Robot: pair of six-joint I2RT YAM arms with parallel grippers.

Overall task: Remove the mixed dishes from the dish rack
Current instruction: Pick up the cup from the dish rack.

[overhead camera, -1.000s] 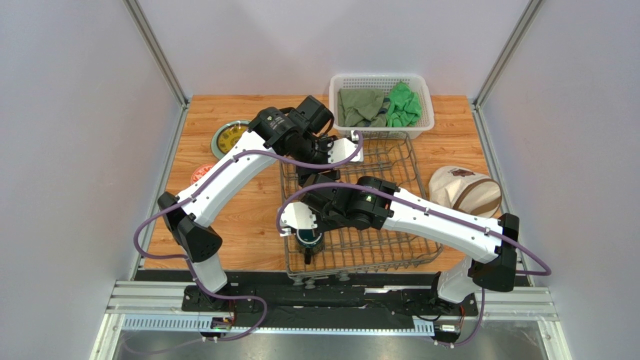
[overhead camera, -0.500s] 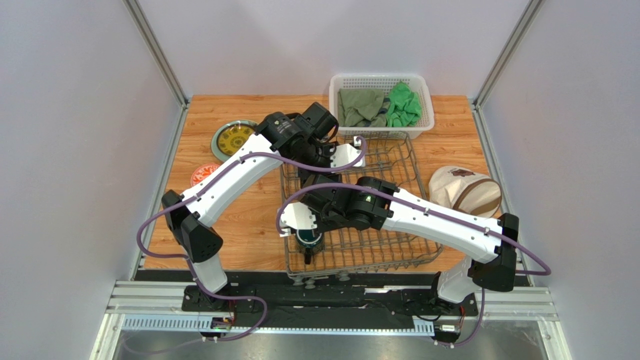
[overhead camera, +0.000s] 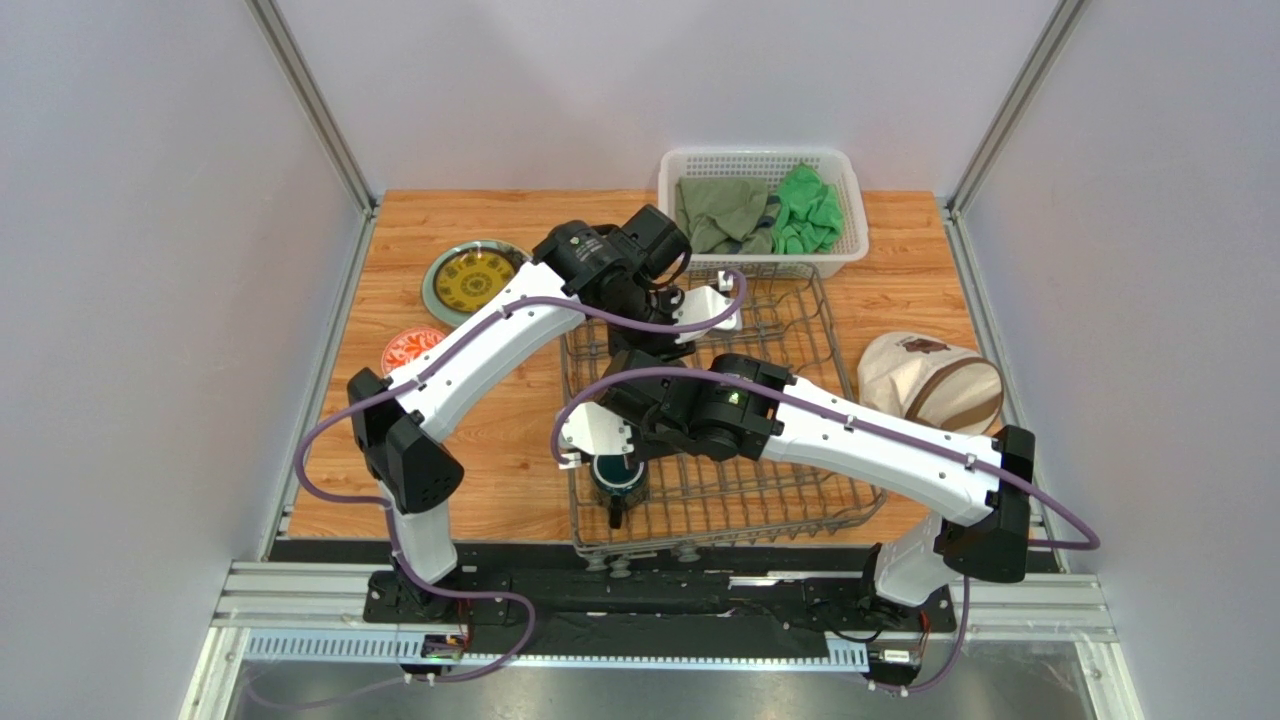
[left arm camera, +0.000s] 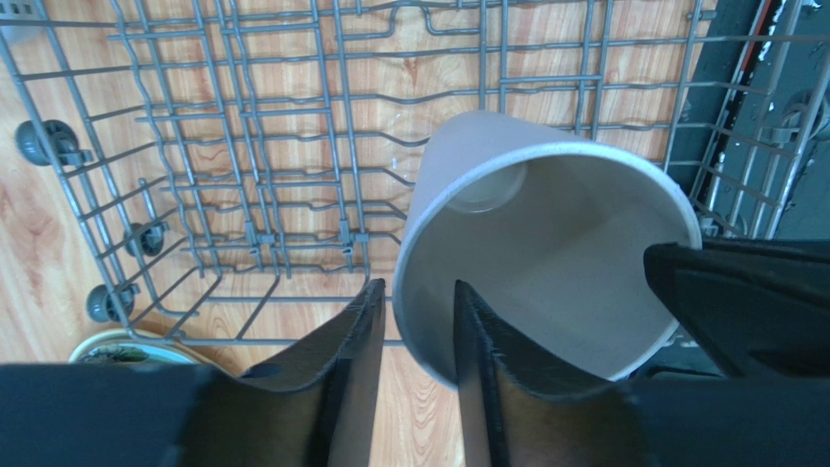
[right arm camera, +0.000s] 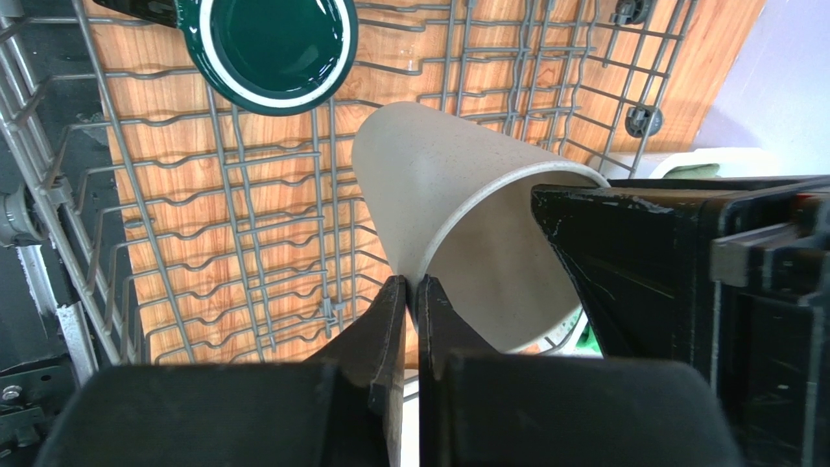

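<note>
One cup [right arm camera: 438, 185] over the rack [overhead camera: 751, 503], right gripper [right arm camera: 410, 284] clamped on its rim, left gripper [left arm camera: 417, 288] astride the rim, grip unclear.

Left pincer [left arm camera: 419, 297] straddles the rim of the tall beige cup [left arm camera: 546, 243].

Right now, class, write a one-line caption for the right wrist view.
Right gripper pinching the rim of the tall beige cup over the dish rack; dark teal mug sits inside.
</note>
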